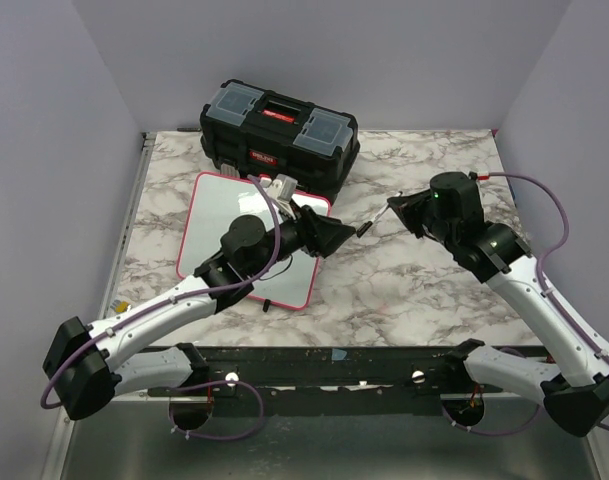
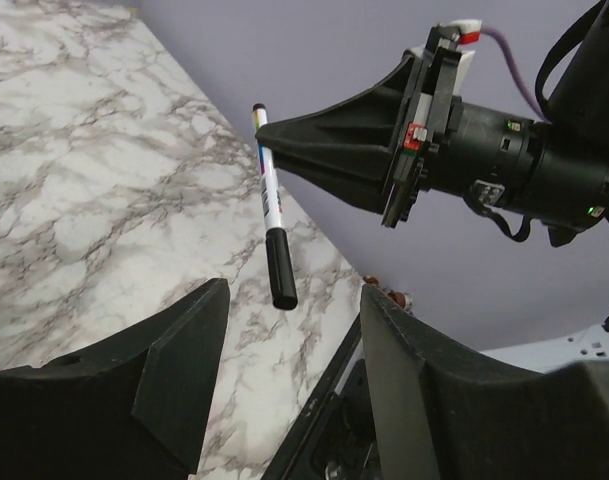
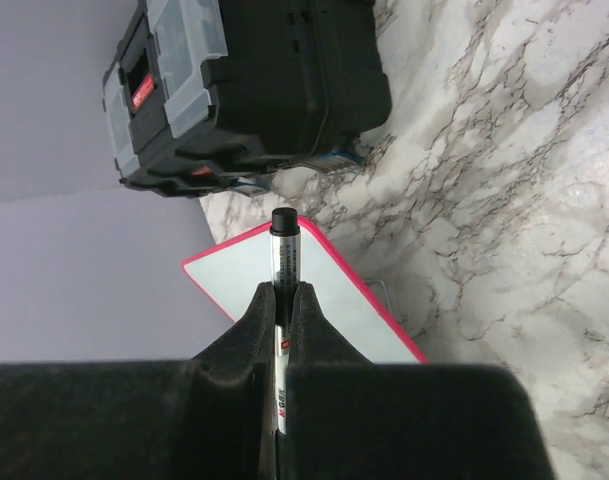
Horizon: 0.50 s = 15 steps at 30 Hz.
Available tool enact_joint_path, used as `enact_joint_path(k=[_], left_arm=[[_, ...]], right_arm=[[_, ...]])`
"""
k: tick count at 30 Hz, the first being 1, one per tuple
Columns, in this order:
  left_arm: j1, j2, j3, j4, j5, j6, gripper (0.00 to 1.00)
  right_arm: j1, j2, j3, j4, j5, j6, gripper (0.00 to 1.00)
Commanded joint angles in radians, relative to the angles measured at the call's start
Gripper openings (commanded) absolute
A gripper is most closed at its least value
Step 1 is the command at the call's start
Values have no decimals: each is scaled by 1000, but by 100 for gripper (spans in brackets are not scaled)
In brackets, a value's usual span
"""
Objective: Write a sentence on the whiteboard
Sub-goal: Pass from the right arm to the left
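While the right gripper [image 3: 281, 292] clamps a marker [image 3: 285, 245], the left gripper [image 2: 294, 292] stands partly open.

Nothing can be read clearly: the toolbox [image 1: 279, 135] bears red labels [image 1: 264, 157] with white lettering too small to make out, and the print along the marker [image 3: 283, 262] barrel is blurred

You've got the whiteboard [image 1: 216, 215] lying flat on the tabletop [image 1: 414, 290], left of centre, slightly skewed: red rim, rounded corners, visible face plain glossy white.
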Motion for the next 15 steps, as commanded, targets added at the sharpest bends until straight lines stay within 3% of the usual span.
enact_joint_path(k=[1, 12, 15], left_arm=[[-32, 61, 50, 157, -54, -18, 55], [-58, 160, 94, 207, -81, -66, 47], [-62, 174, 106, 205, -83, -73, 40]], right_arm=[[8, -39, 5, -1, 13, 91, 1], [7, -85, -29, 50, 12, 142, 1], [8, -88, -34, 55, 10, 144, 1]])
